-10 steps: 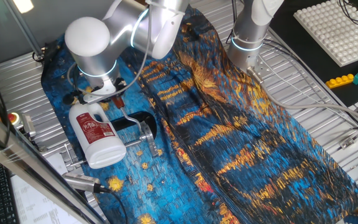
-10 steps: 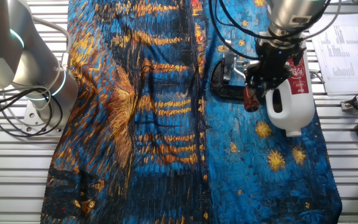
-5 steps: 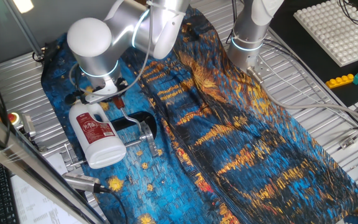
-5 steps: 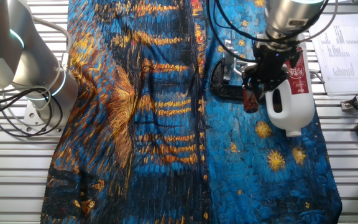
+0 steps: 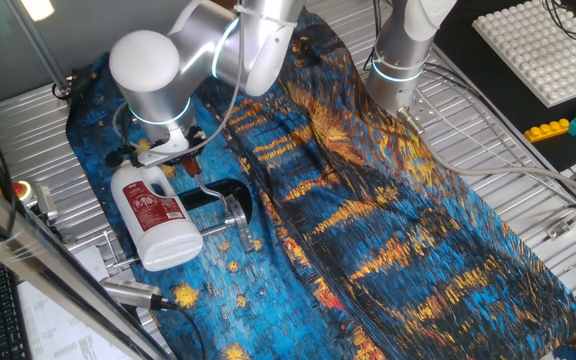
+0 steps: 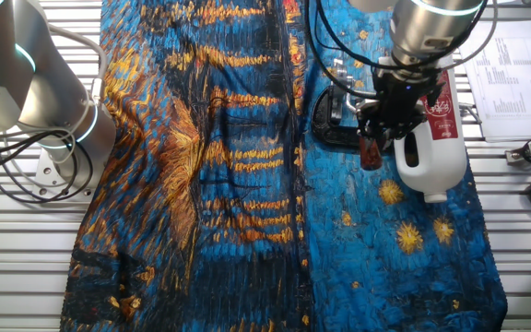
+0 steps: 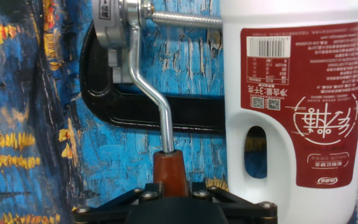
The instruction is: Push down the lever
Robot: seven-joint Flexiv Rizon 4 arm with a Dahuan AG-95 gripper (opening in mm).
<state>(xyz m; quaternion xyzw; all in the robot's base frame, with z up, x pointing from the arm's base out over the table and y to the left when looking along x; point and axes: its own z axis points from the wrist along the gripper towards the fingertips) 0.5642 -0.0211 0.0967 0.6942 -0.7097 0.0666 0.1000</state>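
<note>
The lever [image 7: 160,106] is a thin bent silver rod with a red-brown cap [image 7: 169,173], jointed to a black C-shaped clamp [image 7: 135,109] that lies on the blue cloth. In the hand view my gripper [image 7: 170,190] is shut on the cap, with a black finger on each side of it. In one fixed view the gripper [image 5: 190,160] is just behind the clamp [image 5: 226,195], with the rod [image 5: 206,187] running down from it. In the other fixed view the gripper [image 6: 374,138] holds the cap [image 6: 370,153] beside the clamp [image 6: 332,127].
A white plastic bottle with a red label [image 7: 297,93] lies close on the right of the lever, also seen in both fixed views [image 5: 158,215] [image 6: 431,138]. A second robot base [image 6: 35,101] stands at the cloth's other side. Papers [image 6: 514,74] lie beyond the bottle.
The arm has shifted slightly with the red cap in the gripper; the cap sits a little lower and nearer the clamp. Bottle and clamp have not moved.
</note>
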